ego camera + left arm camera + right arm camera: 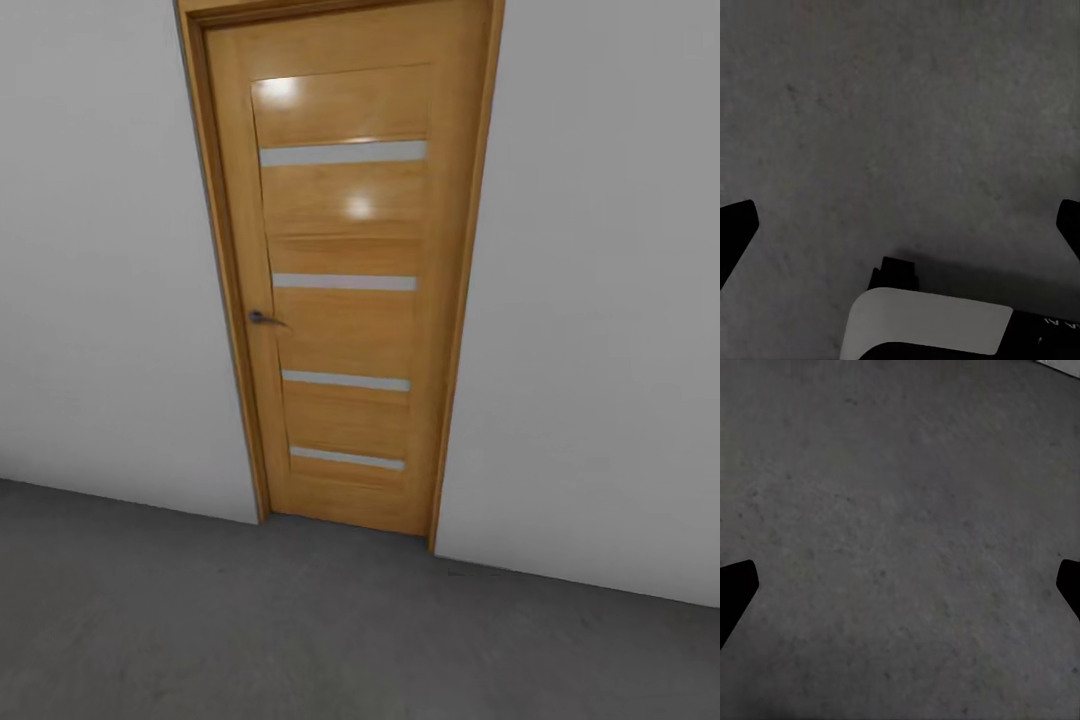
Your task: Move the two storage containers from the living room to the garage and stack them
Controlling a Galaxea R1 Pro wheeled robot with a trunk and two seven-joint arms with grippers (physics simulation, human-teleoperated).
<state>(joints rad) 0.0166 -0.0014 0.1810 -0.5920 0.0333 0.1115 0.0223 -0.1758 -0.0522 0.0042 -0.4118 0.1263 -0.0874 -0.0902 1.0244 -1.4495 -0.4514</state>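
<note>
Dark grey concrete floor (300, 630) lies nearest the head camera, matte and faintly mottled, running across the whole lower part of that view up to the base of the wall. Plain white walls (100, 300) rise from it on both sides of a closed wooden door (345, 300), which stands straight ahead in a frame of the same honey-coloured wood. Four narrow pale horizontal strips cross the door panel one above another, and two bright reflections sit on its upper part. On the door's left edge, about halfway up, is a small dark metal lever handle (262, 317).

Both wrist cameras look down at the same grey floor. Left gripper (900, 225) is spread wide, its two dark fingertips (735, 229) at opposite edges of the left wrist view with bare concrete between them; a white and black piece of the robot's body (930, 326) shows below the gripper. Right gripper (900, 585) is likewise spread wide with nothing between its dark fingertips (735, 589), only mottled floor, and a sliver of white wall at one corner of that view
</note>
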